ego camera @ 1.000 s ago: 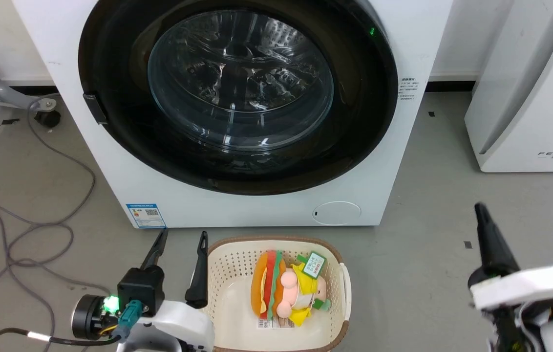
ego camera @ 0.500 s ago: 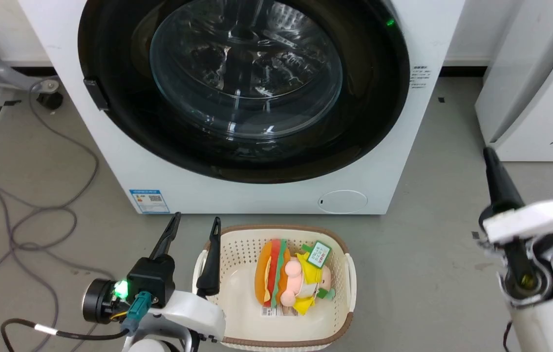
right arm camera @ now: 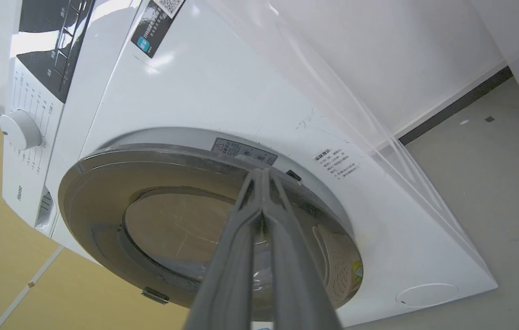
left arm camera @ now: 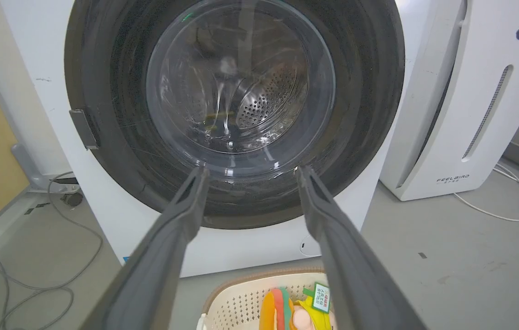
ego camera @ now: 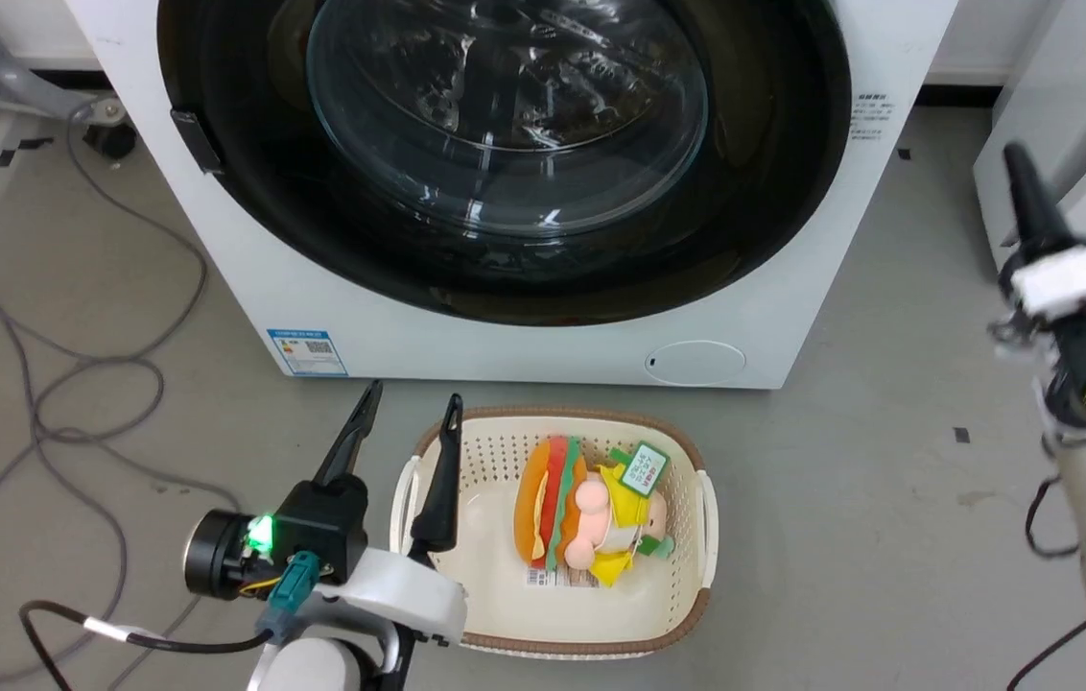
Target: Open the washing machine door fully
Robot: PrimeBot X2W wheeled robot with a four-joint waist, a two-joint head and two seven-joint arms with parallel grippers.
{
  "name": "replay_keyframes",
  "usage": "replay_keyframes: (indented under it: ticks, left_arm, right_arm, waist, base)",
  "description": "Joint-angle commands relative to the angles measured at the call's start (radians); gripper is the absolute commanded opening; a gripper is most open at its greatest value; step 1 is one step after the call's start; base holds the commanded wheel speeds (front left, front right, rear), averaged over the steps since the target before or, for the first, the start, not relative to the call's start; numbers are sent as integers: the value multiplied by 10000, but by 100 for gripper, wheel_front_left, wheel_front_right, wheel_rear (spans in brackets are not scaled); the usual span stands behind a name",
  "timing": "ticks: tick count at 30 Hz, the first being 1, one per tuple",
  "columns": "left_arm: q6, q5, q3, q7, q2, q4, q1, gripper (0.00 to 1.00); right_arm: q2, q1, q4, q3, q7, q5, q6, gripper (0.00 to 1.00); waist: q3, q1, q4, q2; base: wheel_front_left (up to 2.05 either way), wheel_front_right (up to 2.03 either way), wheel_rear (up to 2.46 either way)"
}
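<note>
Washing machine, a white front-loader, stands at far centre on the grey floor. Washing machine door, a black disc with a clear domed window, stands slightly ajar from the machine's front. White appliance stands just right of the machine. Cream basket sits on the floor near the machine's base. Left gripper has fingers spread with nothing between them, beside the basket's left rim and pointing at the machine. Right gripper has fingers pressed together and empty, at far right, aimed toward the door's right edge. Contact is not discernible. Plush toy lies inside the basket.
</note>
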Motion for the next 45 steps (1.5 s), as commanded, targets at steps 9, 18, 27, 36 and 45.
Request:
replay_keyframes:
  ticks: [9,18,27,36,45]
  left_arm:
    - [23,-160,-319,-263,13,71,-417,100]
    - [40,-230,-592,-451,13,75,-647,100]
    - [84,-452,-1148,-723,14,103,-1070,100]
    - [140,-542,-1450,-911,14,114,-1403,100]
    - [180,-594,-1508,-924,14,124,-1516,100]
  right_arm:
    - [-486,-2063,1367,439,452,1094,7,0]
    - [-862,-3923,2695,1027,1583,1987,7,0]
    - [-859,-6434,4692,2376,3625,2822,8,0]
    - [-996,-7976,5797,3276,4870,3331,8,0]
    - [-737,-8232,5981,3984,5591,2768,8,0]
  waist:
    - [307,-1,114,0]
    - [605,-1,284,0]
    - [1156,-1,652,0]
    - [1614,-1,904,0]
    - [1781,-1,955,0]
  base:
    - [0,0,0]
    - [0,0,0]
    - [0,0,0]
    - [0,0,0]
    - [0,0,0]
